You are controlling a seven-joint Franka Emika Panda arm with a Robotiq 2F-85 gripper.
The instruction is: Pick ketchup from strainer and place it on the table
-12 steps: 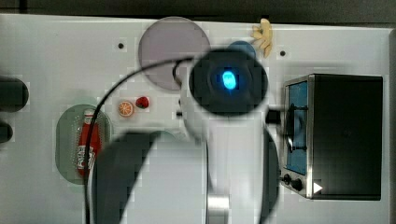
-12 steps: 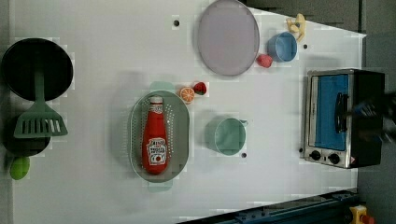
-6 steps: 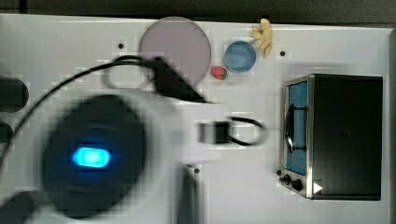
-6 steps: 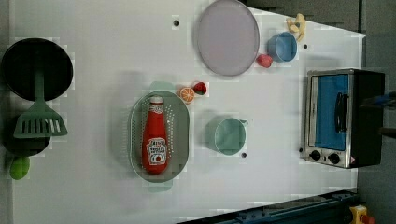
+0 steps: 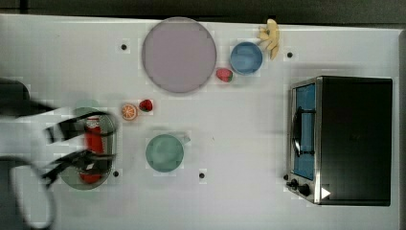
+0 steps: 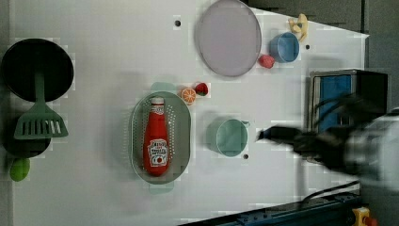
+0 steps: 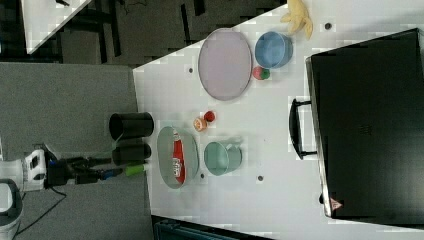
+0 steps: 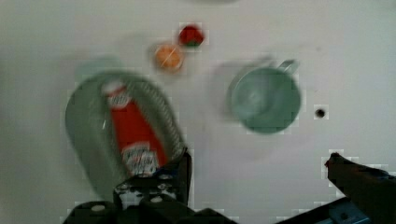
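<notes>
The ketchup (image 6: 156,141), a red bottle with a white cap and label, lies lengthwise in the pale green strainer (image 6: 181,123) on the white table (image 6: 103,94). The wrist view shows the ketchup (image 8: 133,135) in the strainer (image 8: 86,121), with my gripper (image 8: 259,165) open above the table between strainer and cup, one finger (image 8: 183,169) at the strainer's rim. In the top view my blurred arm covers the strainer (image 5: 109,125), and the open gripper (image 5: 79,143) straddles the ketchup (image 5: 94,143). In the left view the gripper (image 6: 266,135) is blurred, right of the cup.
A green cup (image 6: 230,136) stands just beside the strainer. An orange slice (image 6: 188,95) and a strawberry (image 6: 202,88) lie near the cap end. Farther off are a purple plate (image 6: 228,37), blue bowl (image 6: 284,47), toaster oven (image 5: 342,139), black pan (image 6: 37,70) and green spatula (image 6: 40,125).
My arm has swept across the top view to the top view's left, over the strainer. In the left view it has come in from the left view's right edge. The ketchup has not moved.
</notes>
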